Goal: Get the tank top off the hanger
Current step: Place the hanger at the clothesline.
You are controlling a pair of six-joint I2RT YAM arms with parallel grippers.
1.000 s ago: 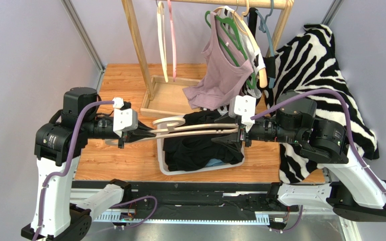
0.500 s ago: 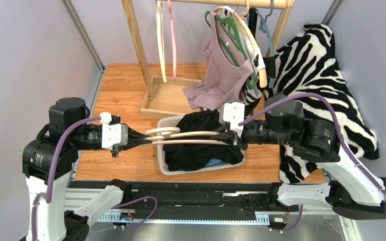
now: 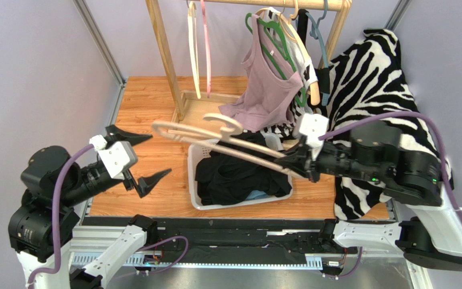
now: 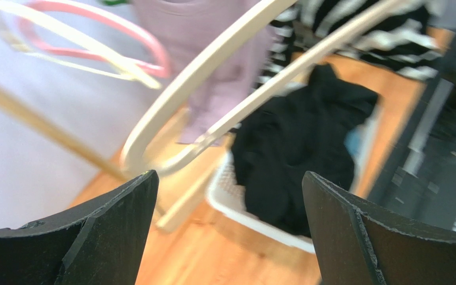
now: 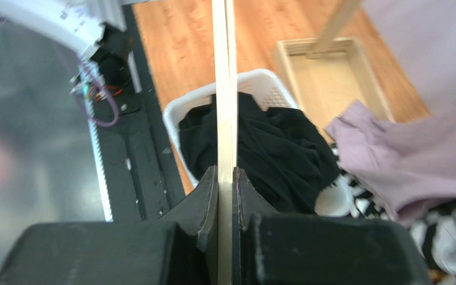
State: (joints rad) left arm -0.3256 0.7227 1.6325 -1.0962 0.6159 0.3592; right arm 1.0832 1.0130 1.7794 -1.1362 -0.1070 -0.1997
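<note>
My right gripper (image 3: 292,164) is shut on one end of a bare cream wooden hanger (image 3: 166,128), which slants up over the basket toward the rack. In the right wrist view the hanger (image 5: 225,89) runs straight out from between the pressed jaws of that gripper (image 5: 225,172). A black tank top (image 3: 233,174) lies crumpled in the white basket (image 3: 239,203), off the hanger. Left of the basket my left gripper (image 3: 160,155) stands wide open and empty. Its wrist view shows that gripper (image 4: 229,178) facing the hanger (image 4: 212,59) and the black top (image 4: 296,154), touching neither.
A mauve top (image 3: 263,90) hangs on a green hanger from the wooden rack (image 3: 164,54) behind the basket. Cream and pink hangers (image 3: 198,48) dangle beside it. The rack's tray base (image 3: 200,117) sits on the table, and a zebra blanket (image 3: 384,78) drapes at the right.
The left gripper opened, let go of the hanger and drew back to the left. The right gripper closed on the hanger and swung its free end toward the rack.
</note>
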